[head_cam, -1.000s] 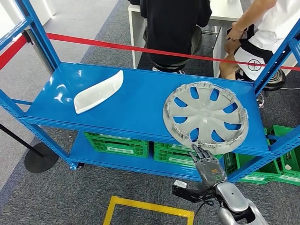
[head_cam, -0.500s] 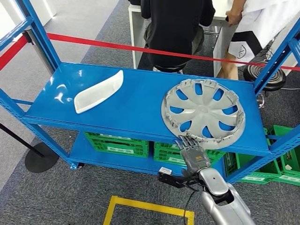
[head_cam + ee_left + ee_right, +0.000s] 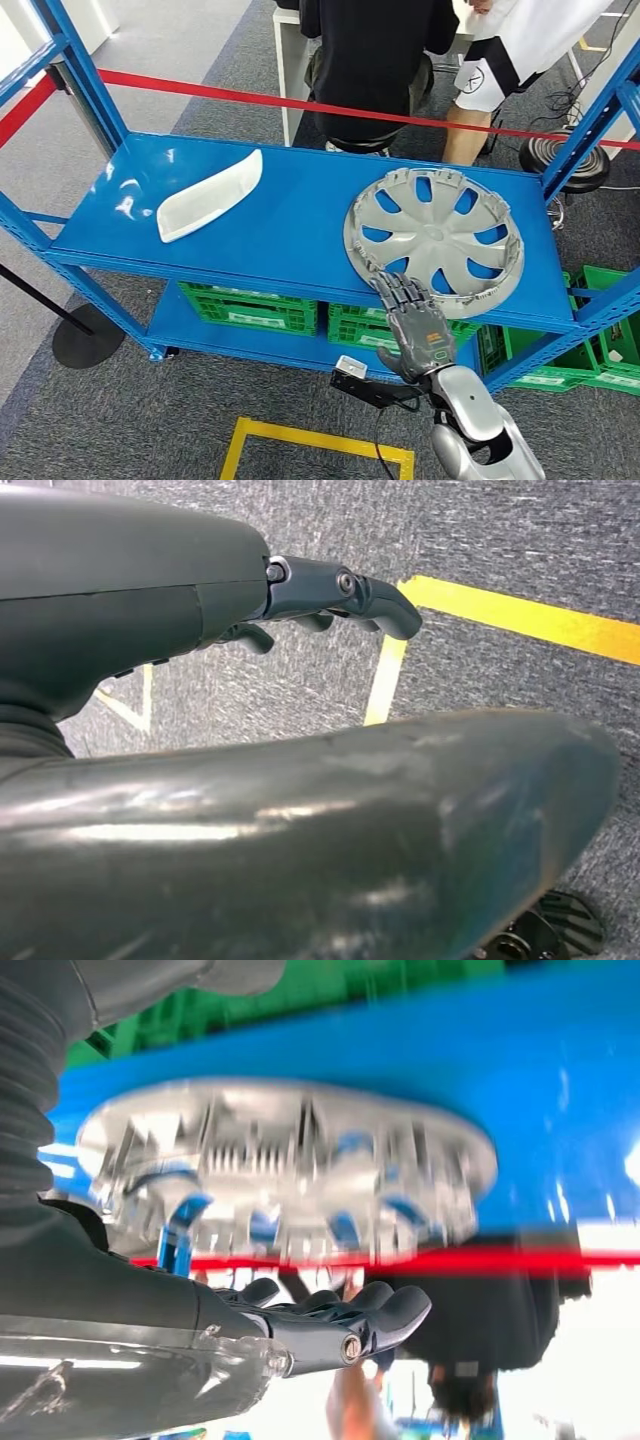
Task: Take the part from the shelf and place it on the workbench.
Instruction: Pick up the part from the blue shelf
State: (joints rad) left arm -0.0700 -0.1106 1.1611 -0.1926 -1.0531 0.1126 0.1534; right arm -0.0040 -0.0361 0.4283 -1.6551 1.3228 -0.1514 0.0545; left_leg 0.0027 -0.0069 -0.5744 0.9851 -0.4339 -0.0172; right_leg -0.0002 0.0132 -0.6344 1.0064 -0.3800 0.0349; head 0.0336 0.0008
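Grey carpet [image 3: 189, 60] fills the frame behind a blue shelf [image 3: 302, 225] that spans the centre. Right of centre, a grey hubcap [image 3: 432, 238] lies flat on the top board, its near rim at the front edge. Upper left on the same board lies a white curved part [image 3: 209, 195], well apart from the hubcap. Green crates [image 3: 249, 308] sit on the lower level; their contents cannot be made out. Lower right, the right hand [image 3: 415, 325] reaches up, fingers spread and holding nothing, fingertips at the hubcap's near rim; contact cannot be told. The left hand [image 3: 332, 590], fingers loosely extended and empty, hangs over yellow floor tape [image 3: 521, 615]. A red barrier tape [image 3: 302, 103] crosses the top, with two people [image 3: 370, 60] behind it.
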